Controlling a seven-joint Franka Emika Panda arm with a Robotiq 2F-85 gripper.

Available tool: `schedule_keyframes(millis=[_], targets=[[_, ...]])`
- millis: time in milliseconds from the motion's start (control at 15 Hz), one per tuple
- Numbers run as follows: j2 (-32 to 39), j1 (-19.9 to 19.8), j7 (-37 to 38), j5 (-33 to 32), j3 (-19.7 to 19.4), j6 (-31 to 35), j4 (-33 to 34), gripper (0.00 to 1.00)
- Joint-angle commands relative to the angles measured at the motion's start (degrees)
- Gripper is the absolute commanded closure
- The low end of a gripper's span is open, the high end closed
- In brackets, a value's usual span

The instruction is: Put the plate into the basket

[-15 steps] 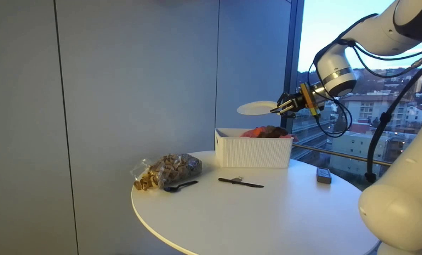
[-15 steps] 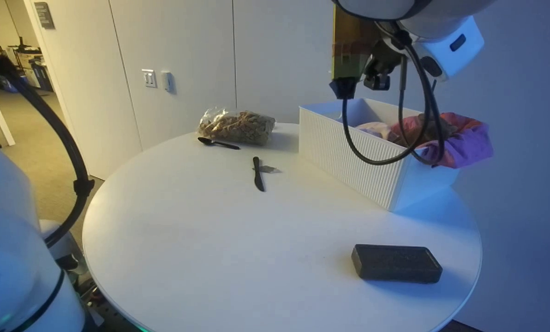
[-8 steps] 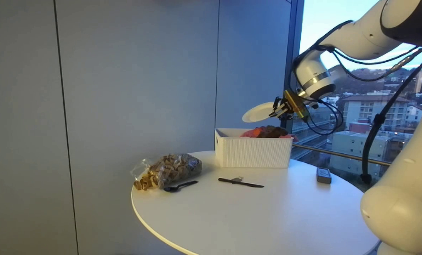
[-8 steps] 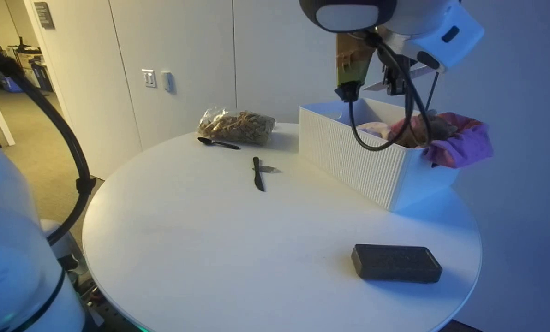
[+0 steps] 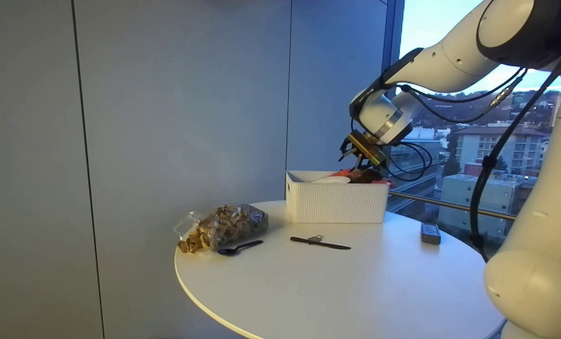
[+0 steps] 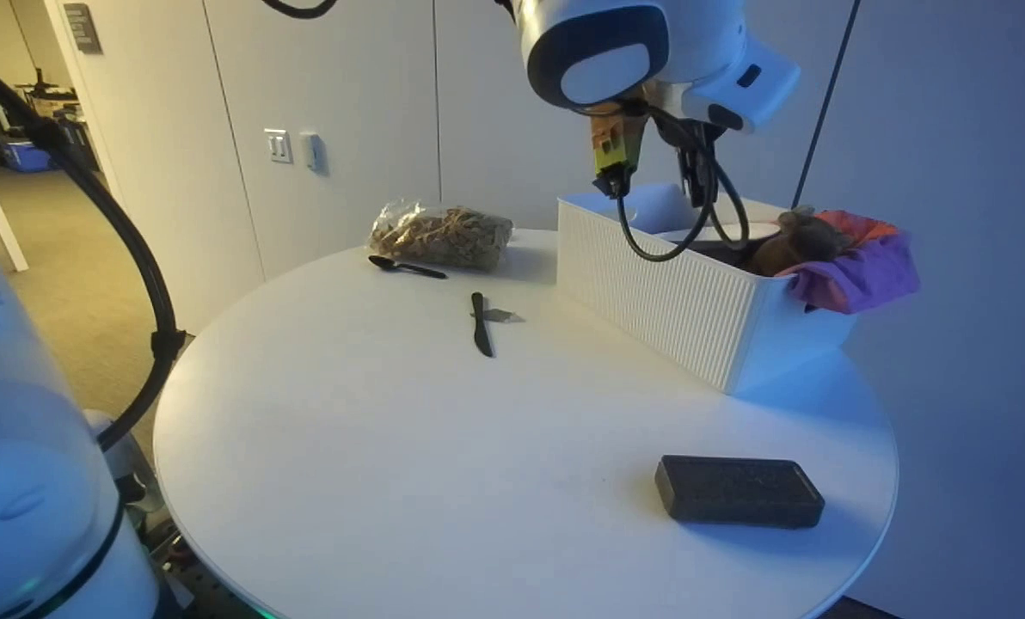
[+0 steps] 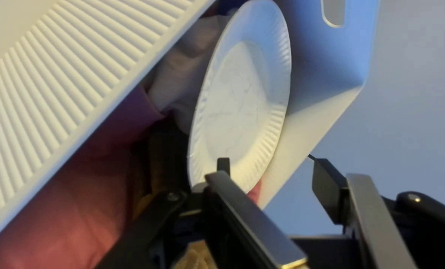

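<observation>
The white round plate [image 7: 241, 97] lies inside the white basket [image 5: 339, 202], resting at a slant on cloth and other contents. In both exterior views only part of the plate [image 5: 330, 180] shows above the basket's rim. My gripper [image 7: 269, 164] stands open just over the basket, tilted downward. Nothing is between its fingers. In the wrist view one of the fingers [image 7: 252, 216] overlaps the plate's near edge; whether it touches cannot be told. The other finger stands well apart on the right, against the wall behind.
Purple cloth [image 6: 861, 275] hangs over the basket's end beside a brown furry thing [image 6: 796, 241]. On the table lie a clear bag of brownish food [image 5: 233, 223], a black spoon [image 5: 238, 248], a black knife [image 5: 320, 243] and a dark block [image 6: 740, 492].
My gripper has come down toward the basket and its jaws have opened. The plate, earlier held above the basket, now lies inside it, free of the fingers' grip.
</observation>
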Motion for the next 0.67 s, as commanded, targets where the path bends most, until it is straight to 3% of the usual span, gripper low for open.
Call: schedule_keyframes(millis=[0, 133, 600], targets=[[-5.98, 0.11, 5.43, -11.26, 0.54, 3.12, -5.49, 0.07], [-12.88, -0.19, 5.63, -18.2, 0.52, -3.11, -10.55, 0.0], [-33.16, -3.37, 3.5, -37.75, 2.25, -37.41, -18.52, 0.01]])
